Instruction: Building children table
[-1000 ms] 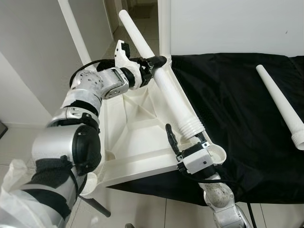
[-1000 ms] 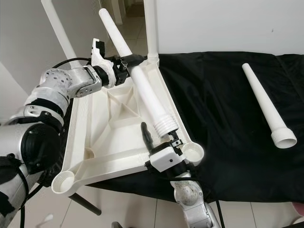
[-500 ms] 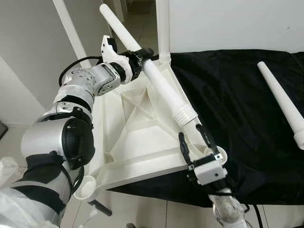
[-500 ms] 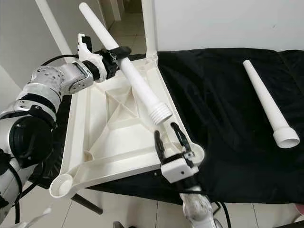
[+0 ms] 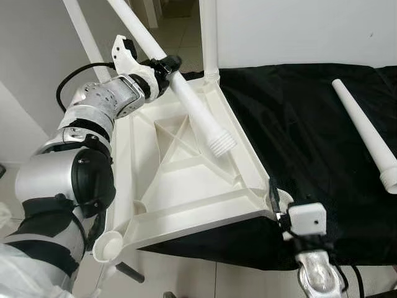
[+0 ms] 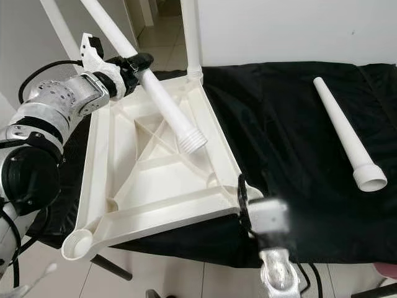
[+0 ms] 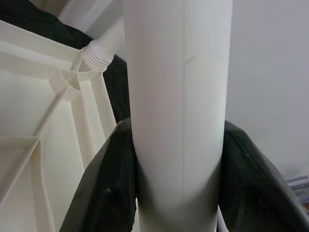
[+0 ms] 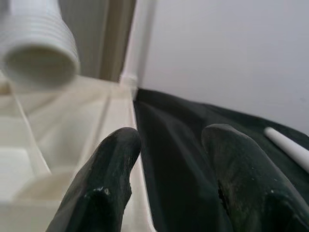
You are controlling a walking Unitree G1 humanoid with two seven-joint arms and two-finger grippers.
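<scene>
- Black fingers of the left gripper [image 5: 166,64] are clamped round a long white plastic table leg [image 5: 186,103], whose threaded end hangs over the upturned white plastic tabletop [image 5: 180,180].
- The right gripper [image 8: 169,145], fingers parted and empty, sits at the tabletop's near corner socket.
- Beyond, a second white leg [image 6: 344,133] lies on black cloth [image 5: 310,130].
- No writing is legible.

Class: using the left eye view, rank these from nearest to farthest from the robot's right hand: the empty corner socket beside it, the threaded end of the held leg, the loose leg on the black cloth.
From the right hand:
1. Corner socket, right beside it.
2. Threaded end, up toward the robot's left.
3. Loose leg, far right on the cloth.
</scene>
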